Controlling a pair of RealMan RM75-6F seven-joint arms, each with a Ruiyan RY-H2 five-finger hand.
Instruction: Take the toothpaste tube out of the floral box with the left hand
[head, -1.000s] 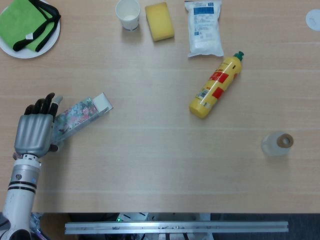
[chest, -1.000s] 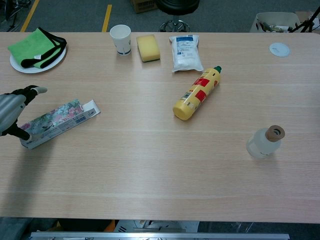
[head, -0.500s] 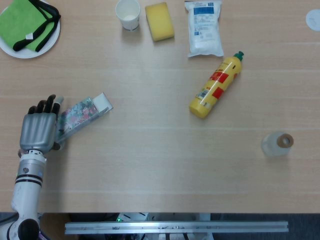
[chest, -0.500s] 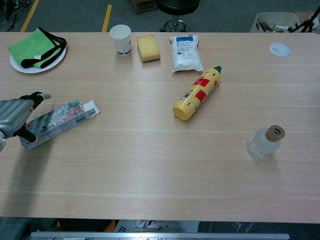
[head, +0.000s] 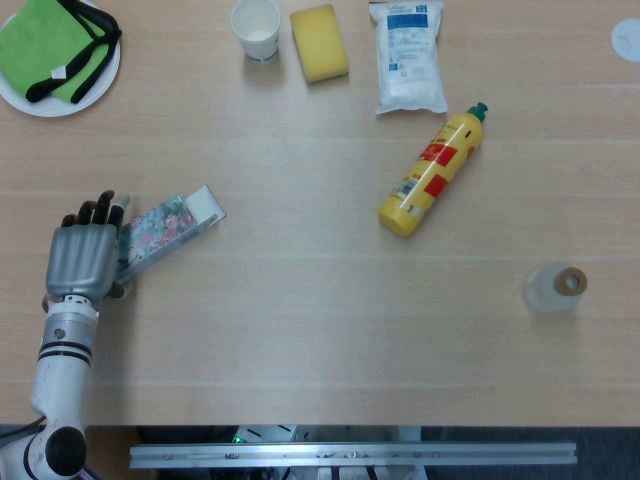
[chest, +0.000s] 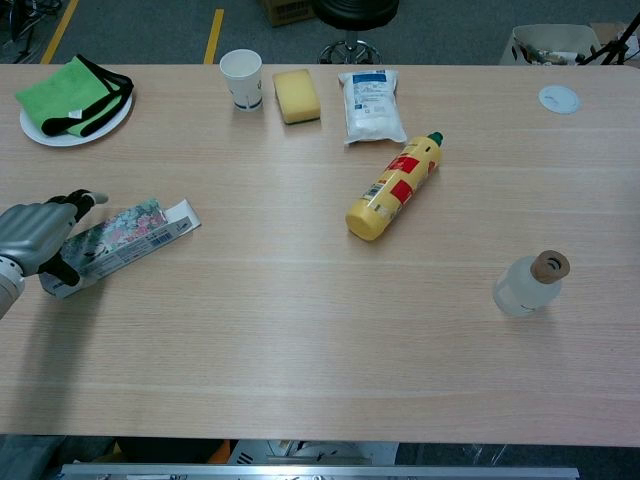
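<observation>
The floral box (head: 165, 232) (chest: 125, 236) lies flat at the table's left, slanting up to the right, with its white flap open at the right end. No toothpaste tube shows; the inside of the box is hidden. My left hand (head: 82, 257) (chest: 38, 236) sits over the box's left end. Its dark fingertips (head: 97, 210) reach past the far edge and the thumb lies at the near edge. The fingers straddle the box without clamping it. My right hand is in neither view.
A white plate (head: 105, 75) with a green cloth stands at the far left. A paper cup (head: 256, 29), a yellow sponge (head: 319, 42) and a white packet (head: 408, 55) line the far edge. A yellow bottle (head: 432, 171) lies mid-table, and a clear bottle (head: 553, 286) stands at the right.
My left hand has slid a little to the right, further over the box's left end. The box itself has not moved.
</observation>
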